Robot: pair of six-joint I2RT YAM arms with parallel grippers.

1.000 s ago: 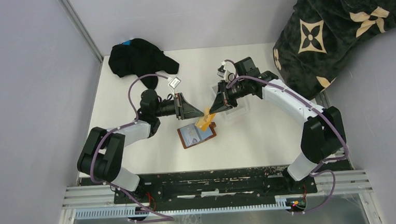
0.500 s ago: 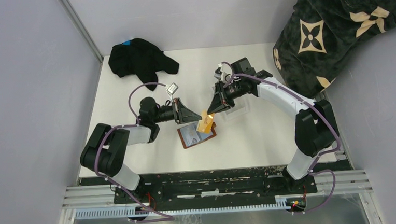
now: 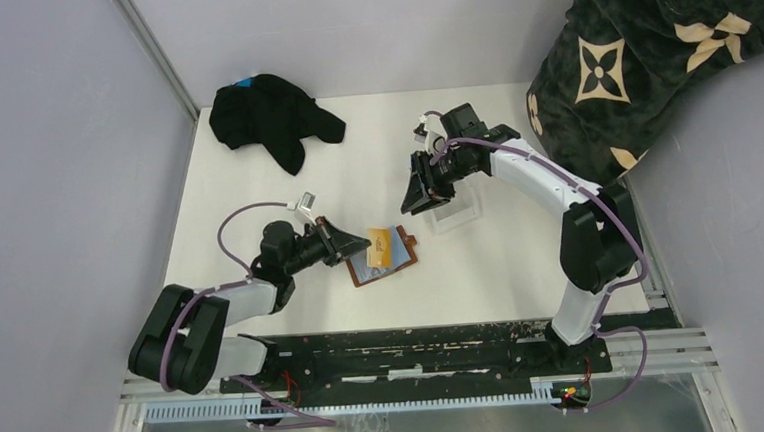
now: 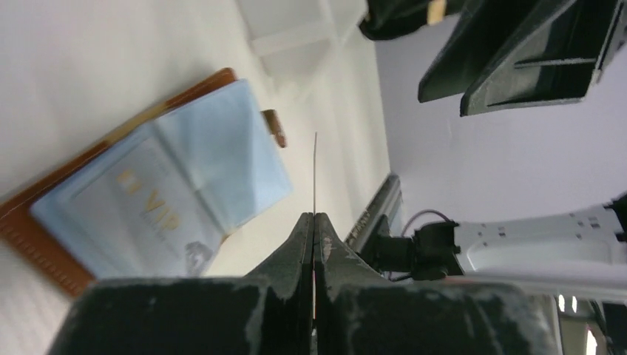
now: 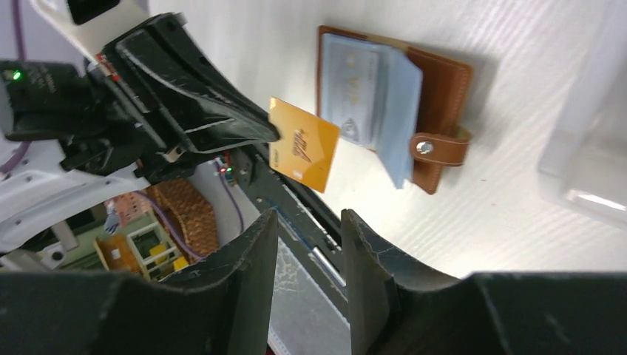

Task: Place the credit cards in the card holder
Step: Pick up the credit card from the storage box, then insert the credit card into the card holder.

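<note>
A yellow-orange credit card is pinched by one edge in my left gripper, which is shut on it. In the left wrist view the card shows edge-on as a thin line. It hangs just above the open brown card holder, whose light blue inner sleeves show "VIP" lettering. My right gripper stands open and empty, apart from the card, up and to the right over the tray.
A clear plastic tray lies right of the card holder under the right arm. A black cloth sits at the back left. A dark patterned blanket fills the back right corner.
The right gripper opened, let go of the yellow-orange card and drew back toward the tray. The left gripper shut on the card and carried it down-left over the card holder.
</note>
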